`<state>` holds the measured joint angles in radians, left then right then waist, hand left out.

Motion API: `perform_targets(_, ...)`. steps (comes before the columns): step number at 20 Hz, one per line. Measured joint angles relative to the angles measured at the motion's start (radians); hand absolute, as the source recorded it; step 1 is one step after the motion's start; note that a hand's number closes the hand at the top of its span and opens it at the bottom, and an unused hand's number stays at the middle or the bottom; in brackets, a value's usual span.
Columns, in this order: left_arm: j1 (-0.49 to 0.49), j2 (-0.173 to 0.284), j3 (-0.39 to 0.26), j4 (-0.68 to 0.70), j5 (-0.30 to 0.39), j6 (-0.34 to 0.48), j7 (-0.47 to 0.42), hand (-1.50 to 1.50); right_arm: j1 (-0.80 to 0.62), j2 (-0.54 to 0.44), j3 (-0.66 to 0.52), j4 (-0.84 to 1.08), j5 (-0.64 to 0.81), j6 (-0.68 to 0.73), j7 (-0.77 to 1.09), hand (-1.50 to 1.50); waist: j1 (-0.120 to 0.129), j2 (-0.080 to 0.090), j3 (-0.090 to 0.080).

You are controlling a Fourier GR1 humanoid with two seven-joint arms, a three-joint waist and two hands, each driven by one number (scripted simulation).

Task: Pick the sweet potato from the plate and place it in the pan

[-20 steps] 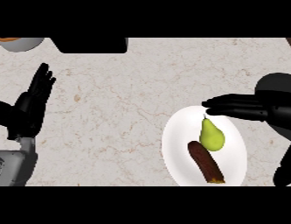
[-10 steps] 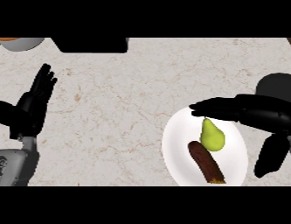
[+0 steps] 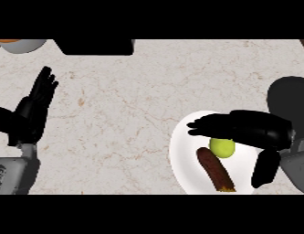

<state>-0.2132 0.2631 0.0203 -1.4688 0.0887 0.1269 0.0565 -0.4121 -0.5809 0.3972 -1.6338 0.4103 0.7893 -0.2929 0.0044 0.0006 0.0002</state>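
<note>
The right hand (image 3: 245,129), fingers relaxed and holding nothing, is now covering more of the lower-right plate (image 3: 182,155) carrying one sweet potato (image 3: 215,169) and one pear (image 3: 223,147); left hand (image 3: 28,114) resting open.

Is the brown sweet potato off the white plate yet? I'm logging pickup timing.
No, the brown sweet potato lies on the white plate, beside the green pear, with the right hand above them.
</note>
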Motion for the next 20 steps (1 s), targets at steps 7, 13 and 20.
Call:
perform_targets(7,-0.016,-0.003,0.021,-0.007,-0.006,-0.015,0.029,0.00,0.025,-0.021,0.043,-0.019,0.141,-0.044,-0.040,-1.50,-0.001,0.000,0.000)
perform_targets(13,-0.006,-0.023,0.024,-0.006,-0.025,-0.017,0.017,0.00,0.017,0.026,0.090,-0.022,0.264,-0.044,-0.008,-1.50,-0.001,-0.001,0.000)
perform_targets(20,-0.014,-0.035,0.039,0.004,-0.037,-0.030,0.018,0.00,0.054,0.047,0.114,0.008,0.363,-0.064,-0.053,-1.50,-0.002,0.000,0.000)
